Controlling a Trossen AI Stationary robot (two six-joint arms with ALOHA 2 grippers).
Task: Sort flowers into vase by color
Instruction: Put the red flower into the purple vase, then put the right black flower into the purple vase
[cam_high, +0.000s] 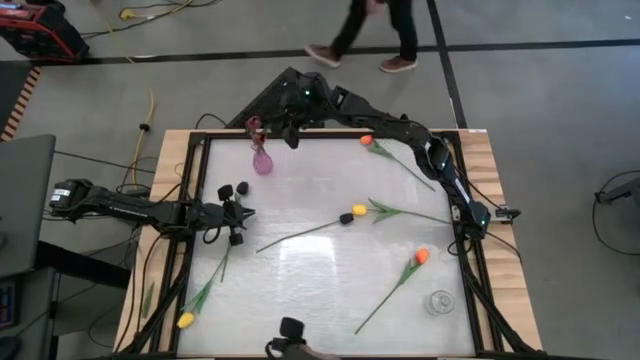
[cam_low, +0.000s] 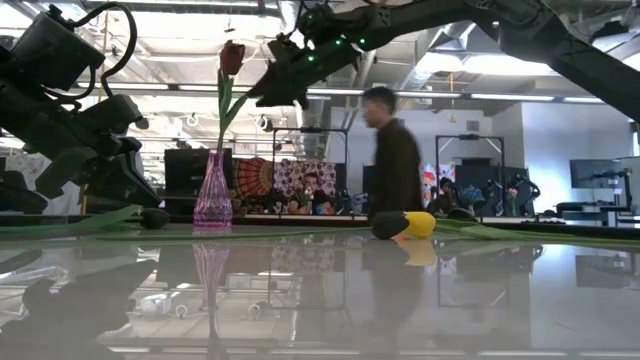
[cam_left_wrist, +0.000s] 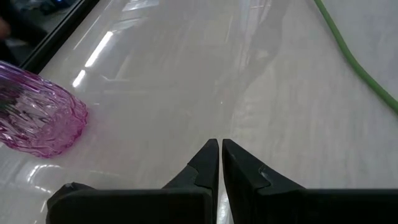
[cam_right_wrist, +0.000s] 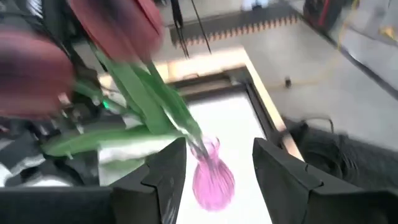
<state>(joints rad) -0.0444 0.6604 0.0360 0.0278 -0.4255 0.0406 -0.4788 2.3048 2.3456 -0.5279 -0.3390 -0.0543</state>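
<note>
Dark red tulip (cam_low: 231, 58) stands in pink vase (cam_low: 212, 195), far left; right gripper (cam_right_wrist: 214, 165) released above it; left gripper (cam_left_wrist: 220, 163) clenched, empty.

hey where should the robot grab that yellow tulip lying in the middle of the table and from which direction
Probably the bare green stem, just past the leaves behind the head of the yellow tulip, coming straight down from above. It lies flat on the table, and the stem runs thin and clear beyond the leaves towards the right, so fingers set across it should close easily. The left gripper sits nearer.
</note>
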